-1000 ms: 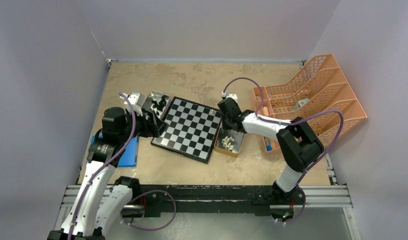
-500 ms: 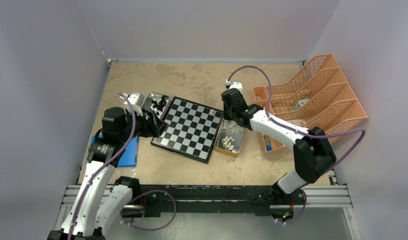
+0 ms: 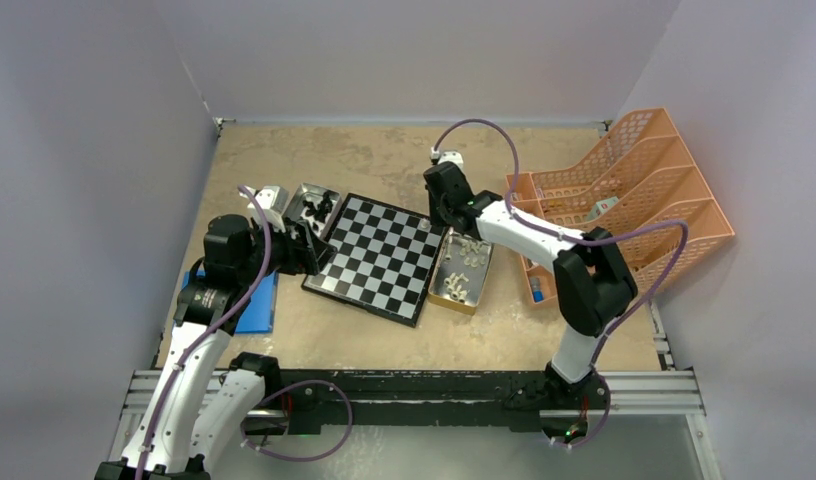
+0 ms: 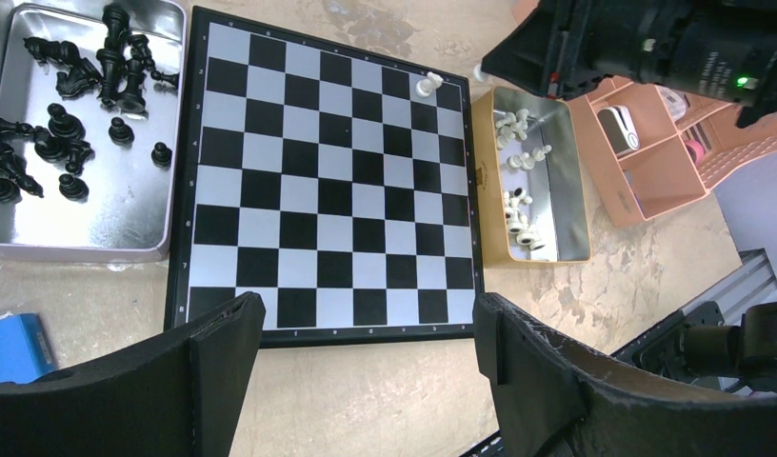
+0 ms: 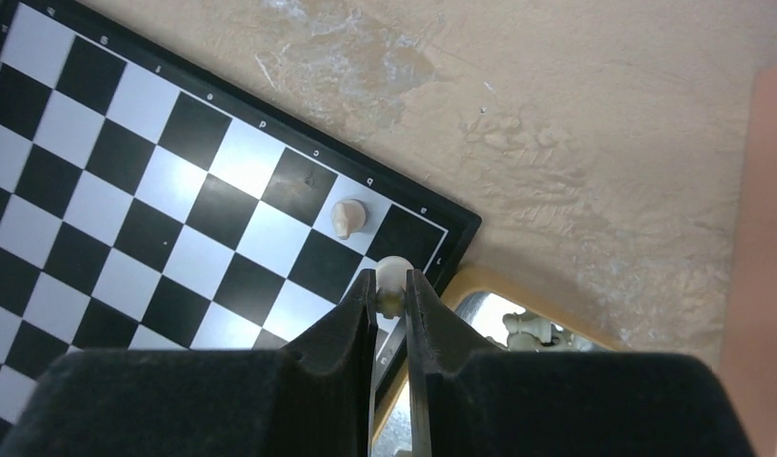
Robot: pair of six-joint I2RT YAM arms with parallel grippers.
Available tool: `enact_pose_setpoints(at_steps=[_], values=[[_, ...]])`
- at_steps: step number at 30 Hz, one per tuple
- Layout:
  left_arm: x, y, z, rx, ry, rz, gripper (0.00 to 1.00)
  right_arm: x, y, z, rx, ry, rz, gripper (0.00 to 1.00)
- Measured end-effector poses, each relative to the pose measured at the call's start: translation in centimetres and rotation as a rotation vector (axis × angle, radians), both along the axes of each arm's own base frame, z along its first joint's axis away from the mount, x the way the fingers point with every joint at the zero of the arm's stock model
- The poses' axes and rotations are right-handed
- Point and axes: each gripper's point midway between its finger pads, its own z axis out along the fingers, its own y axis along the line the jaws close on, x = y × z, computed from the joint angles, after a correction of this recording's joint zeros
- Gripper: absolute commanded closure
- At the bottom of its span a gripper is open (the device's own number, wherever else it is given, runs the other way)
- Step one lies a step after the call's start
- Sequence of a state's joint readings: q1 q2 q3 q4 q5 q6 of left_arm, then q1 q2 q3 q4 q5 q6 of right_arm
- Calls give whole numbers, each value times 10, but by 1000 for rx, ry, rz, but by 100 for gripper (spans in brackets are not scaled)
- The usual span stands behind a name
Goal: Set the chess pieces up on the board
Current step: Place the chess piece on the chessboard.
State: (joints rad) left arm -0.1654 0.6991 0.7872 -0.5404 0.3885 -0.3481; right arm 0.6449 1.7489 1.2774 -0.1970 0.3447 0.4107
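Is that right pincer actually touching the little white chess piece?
Touching. The right wrist view shows the white chess piece squeezed between both fingers of the right pincer, with no gap on either side.

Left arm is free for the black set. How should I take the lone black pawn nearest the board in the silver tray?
Pinch the black pawn by its head, coming straight down with the open left gripper. It seems to stand upright, clear of its neighbours, and the raised wall of the silver tray beside it would likely block a sideways approach.
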Motion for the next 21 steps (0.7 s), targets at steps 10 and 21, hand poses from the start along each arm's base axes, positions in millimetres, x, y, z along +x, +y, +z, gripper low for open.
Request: enact_pose_setpoints(at_steps=[10, 21], values=[[-1, 0, 1, -1, -5, 0, 19, 0, 4, -47, -58, 92, 24, 86], [-1, 0, 1, -1, -5, 0, 19, 2, 6, -55, -68, 104, 25, 85]])
